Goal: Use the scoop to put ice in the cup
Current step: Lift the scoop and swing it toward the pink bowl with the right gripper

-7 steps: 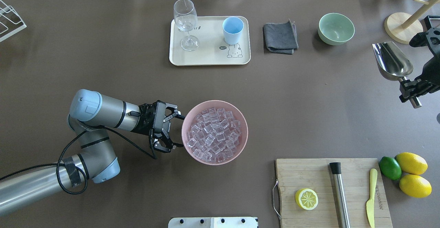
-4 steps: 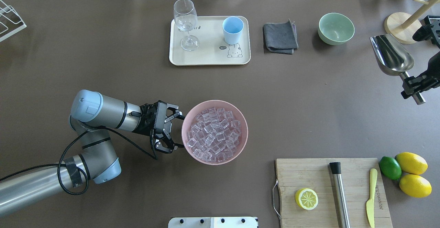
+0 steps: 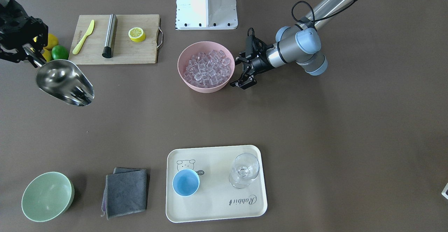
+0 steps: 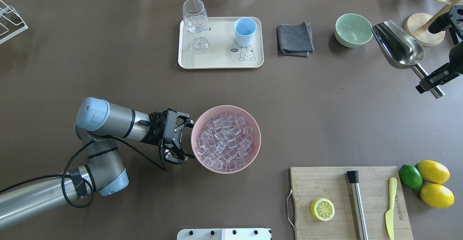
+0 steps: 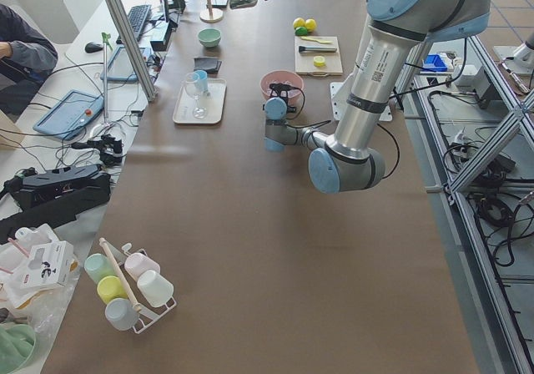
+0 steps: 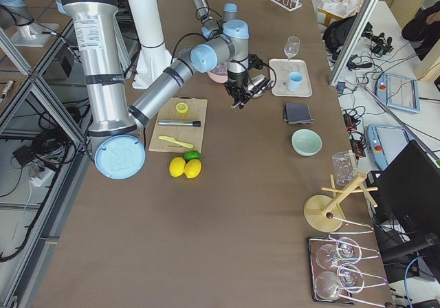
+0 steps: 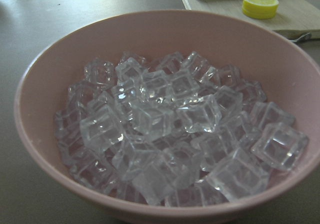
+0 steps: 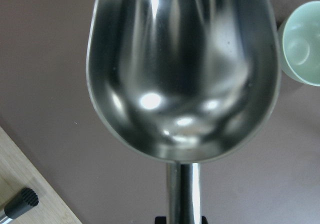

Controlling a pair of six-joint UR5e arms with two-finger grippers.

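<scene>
Since the earlier overhead picture, the scoop has swung toward the far side of the bench and a little left, so its open mouth now sits just beside the pale green bowl. The left arm has hardly shifted.

At the left, the left gripper lies low with its fingers spread wide, both tips just outside the left wall of the pink bowl. Whether they touch the bowl cannot be told. The bowl is heaped with the ice, none of it scooped yet. Far from it, on a cream tray, the light-blue cup stands upright and empty, with a stemmed glass just to its left. To the right of the tray lies a folded grey cloth, then the green bowl. At the right edge, the right gripper pinches the scoop's handle. The trough is empty and well apart from the ice.

Several risks follow from this. The scoop's lip could clip the green bowl as it sweeps left. If the spread fingers are not bracing the pink bowl, a dig into the ice may shove it and scatter cubes. The round handle could twist in the pinch. At the pour, the scoop's mouth looks wider than the cup, so cubes may miss, and the glass is close enough to be knocked.
</scene>
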